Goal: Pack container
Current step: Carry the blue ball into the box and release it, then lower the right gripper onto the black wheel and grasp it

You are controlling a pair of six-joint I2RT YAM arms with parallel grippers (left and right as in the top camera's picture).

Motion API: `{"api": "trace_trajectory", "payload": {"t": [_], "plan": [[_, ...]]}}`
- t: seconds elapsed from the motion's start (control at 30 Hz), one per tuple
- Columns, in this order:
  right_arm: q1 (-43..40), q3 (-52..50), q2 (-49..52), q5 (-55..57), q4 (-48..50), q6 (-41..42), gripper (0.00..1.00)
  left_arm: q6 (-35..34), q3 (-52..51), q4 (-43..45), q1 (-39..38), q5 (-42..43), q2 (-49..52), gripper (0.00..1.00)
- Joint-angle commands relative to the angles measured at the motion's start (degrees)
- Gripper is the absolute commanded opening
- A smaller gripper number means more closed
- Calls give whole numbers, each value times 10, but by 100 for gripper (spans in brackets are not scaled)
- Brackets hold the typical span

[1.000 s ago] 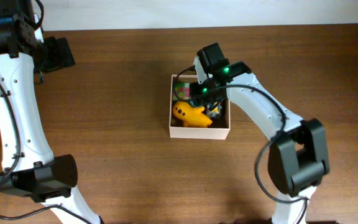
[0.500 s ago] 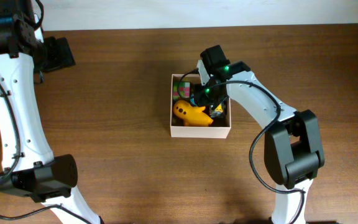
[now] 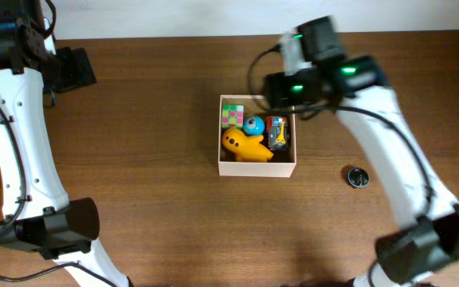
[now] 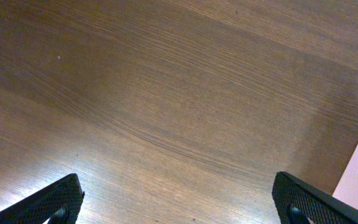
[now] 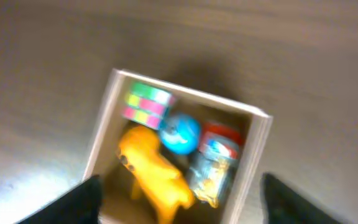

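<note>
1. Right gripper: fingers apart, nothing held. Hanging high over the box, all contents in sight below.
2. Change: half a second ago down inside the box at its 3 o'clock side; now lifted clear and pulled off toward 1 o'clock. Red toy car left behind in the box. Reads as a finished drop.
3. Also uncovered by the lift: small dark round thing on the table at 4 o'clock from the box, apart from it. Possibly next to pack; too small to identify.
4. Left gripper: fingers apart, empty, over bare wood. In the overhead view, parked well off at 10 o'clock. No change there.
5. Box mid-table, same spot as before. Inside: colour cube at 11, blue ball centre-back, yellow toy along the 6 o'clock wall, car at 3.
6. Orientation: open face up, flat on the table. Near square, so no real long axis; walls along 12–6 and 9–3, square with the table edge.
</note>
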Motion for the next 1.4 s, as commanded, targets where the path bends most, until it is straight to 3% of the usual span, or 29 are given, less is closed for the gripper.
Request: {"api": "trace_trajectory", "payload": {"t": [0.0, 0.23, 0.43, 0.87, 1.27, 1.37], "plan": [[-62, -4, 5, 52, -43, 25, 80, 5, 5, 1, 3, -4, 0, 99], [-195, -98, 9, 52, -84, 76, 84, 5, 5, 1, 3, -4, 0, 99], [-253, -211, 9, 43, -71, 89, 85, 5, 5, 1, 3, -4, 0, 99], [-265, -387, 11, 57, 98, 90, 89, 5, 5, 1, 3, -4, 0, 99], [-266, -411, 17, 61, 143, 90, 87, 5, 5, 1, 3, -4, 0, 99], [-266, -421, 21, 60, 153, 92, 83, 5, 5, 1, 3, -4, 0, 99]]}}
